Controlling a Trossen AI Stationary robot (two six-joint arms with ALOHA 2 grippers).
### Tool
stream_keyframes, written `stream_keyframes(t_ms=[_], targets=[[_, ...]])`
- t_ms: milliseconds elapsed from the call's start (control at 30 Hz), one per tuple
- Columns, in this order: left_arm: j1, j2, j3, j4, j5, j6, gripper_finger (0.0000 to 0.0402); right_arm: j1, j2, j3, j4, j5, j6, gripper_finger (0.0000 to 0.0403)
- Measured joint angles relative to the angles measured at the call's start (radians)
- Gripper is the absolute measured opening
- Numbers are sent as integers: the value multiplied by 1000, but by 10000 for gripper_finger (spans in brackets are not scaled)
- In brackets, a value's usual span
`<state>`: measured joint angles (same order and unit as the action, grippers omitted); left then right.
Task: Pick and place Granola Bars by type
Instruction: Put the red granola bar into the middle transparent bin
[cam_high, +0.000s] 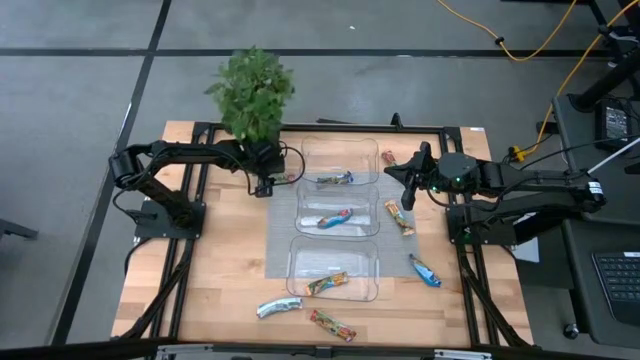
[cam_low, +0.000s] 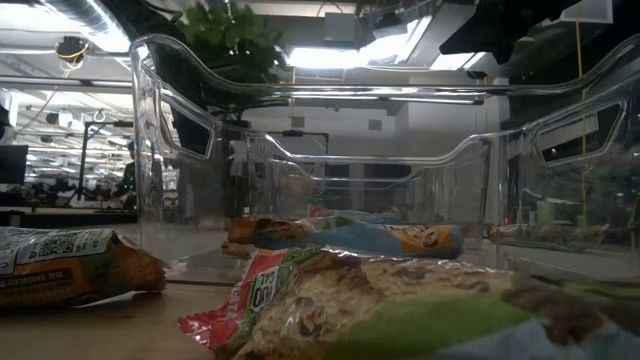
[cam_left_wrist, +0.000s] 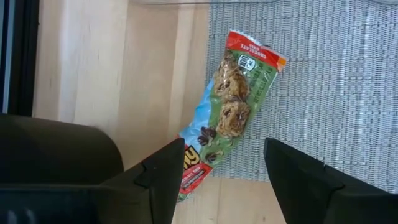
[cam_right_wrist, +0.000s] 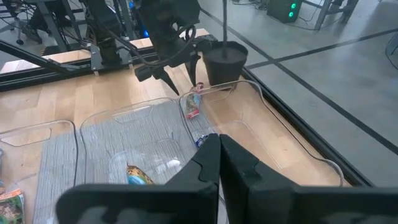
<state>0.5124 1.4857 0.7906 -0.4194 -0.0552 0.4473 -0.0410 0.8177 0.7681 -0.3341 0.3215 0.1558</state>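
Three clear trays stand in a row on a grey mat (cam_high: 282, 240), and each holds one granola bar: far (cam_high: 335, 180), middle (cam_high: 335, 219), near (cam_high: 327, 284). More bars lie loose on the wood and the mat, two near the front edge (cam_high: 279, 307) (cam_high: 332, 324) and three at the right (cam_high: 425, 270) (cam_high: 400, 216) (cam_high: 388, 158). My left gripper (cam_left_wrist: 224, 146) (cam_high: 265, 186) hangs open just above a red-and-green bar (cam_left_wrist: 230, 112) (cam_right_wrist: 194, 104). That bar lies flat across the mat's left edge, beside the far tray. My right gripper (cam_right_wrist: 217, 146) (cam_high: 393, 172) is shut and empty, raised to the right of the far tray.
A potted plant (cam_high: 252, 95) stands at the far left, close behind my left gripper. Black frame rails (cam_high: 190, 250) run along both sides of the table. In the low view two bars (cam_low: 70, 265) (cam_low: 400, 310) lie close before the near tray (cam_low: 380, 150).
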Motion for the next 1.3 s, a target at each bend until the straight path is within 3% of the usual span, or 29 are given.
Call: stream_keyframes(t_ms=[500,1300], targets=[[-1,48,1,57,32,16,244,0,0,0,0,0,1,8],[13,118,4,102,38,68,227,0,0,0,-1,0,49,8]])
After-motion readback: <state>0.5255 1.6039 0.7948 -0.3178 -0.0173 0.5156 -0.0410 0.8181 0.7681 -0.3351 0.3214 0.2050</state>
